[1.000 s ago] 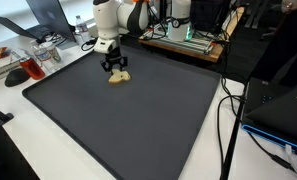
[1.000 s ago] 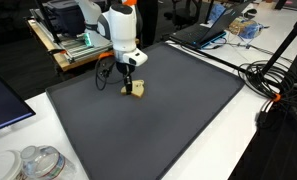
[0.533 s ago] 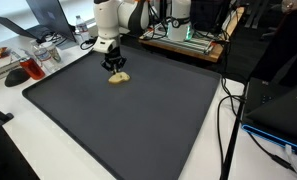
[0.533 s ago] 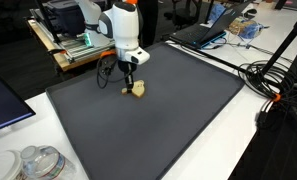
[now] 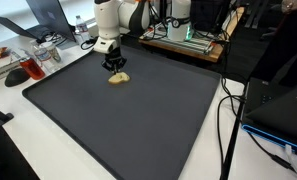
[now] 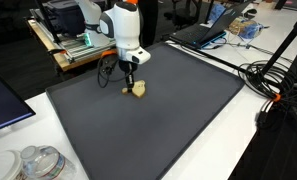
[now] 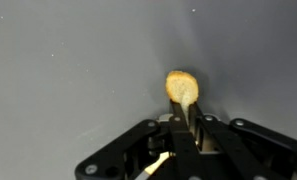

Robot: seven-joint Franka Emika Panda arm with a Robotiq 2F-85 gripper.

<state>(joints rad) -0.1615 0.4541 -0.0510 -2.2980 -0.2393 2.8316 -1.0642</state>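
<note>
The end effector hides the lower edge of the small tan piece.

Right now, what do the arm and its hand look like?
The arm is glossy white, built of rounded, bulbous segments, with an orange accent near one joint. Its hand is black, below a white wrist block. The wrist view shows slim black linked fingers. In an exterior view a dark cable loops beside the wrist.

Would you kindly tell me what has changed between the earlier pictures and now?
The gripper has closed its jaws: they stood apart over the tan piece and now have part of it between them; whether it is pinched is unclear. The piece and the dark mat stayed in place.
</note>
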